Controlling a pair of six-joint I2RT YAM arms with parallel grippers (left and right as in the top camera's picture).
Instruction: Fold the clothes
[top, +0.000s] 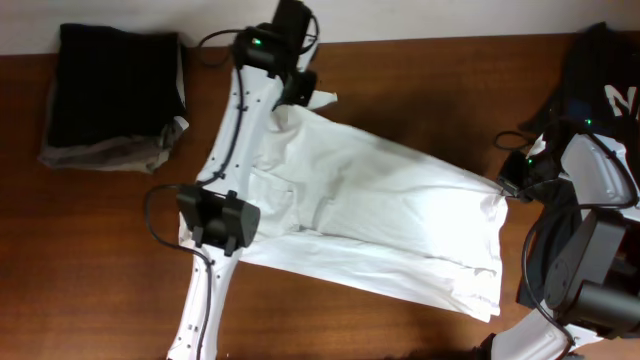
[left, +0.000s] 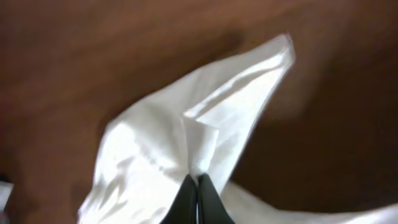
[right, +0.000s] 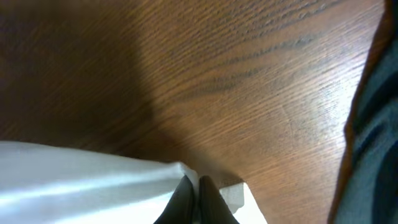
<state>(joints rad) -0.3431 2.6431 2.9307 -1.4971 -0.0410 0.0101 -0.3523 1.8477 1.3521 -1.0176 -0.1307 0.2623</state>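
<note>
pincer on left (left: 198, 179) and pincer on right (right: 194, 182) both clamp t-shirt (top: 380, 200).

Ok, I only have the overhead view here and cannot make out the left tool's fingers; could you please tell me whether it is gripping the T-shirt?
Observer: Yes. In the left wrist view the left tool is shut on a raised fold of the white T-shirt.
Operator: Thank you. Does the right tool have cloth too?
Observer: It does. The right wrist view shows the right tool shut on the shirt's edge, with the bare wooden table beyond it.
</note>
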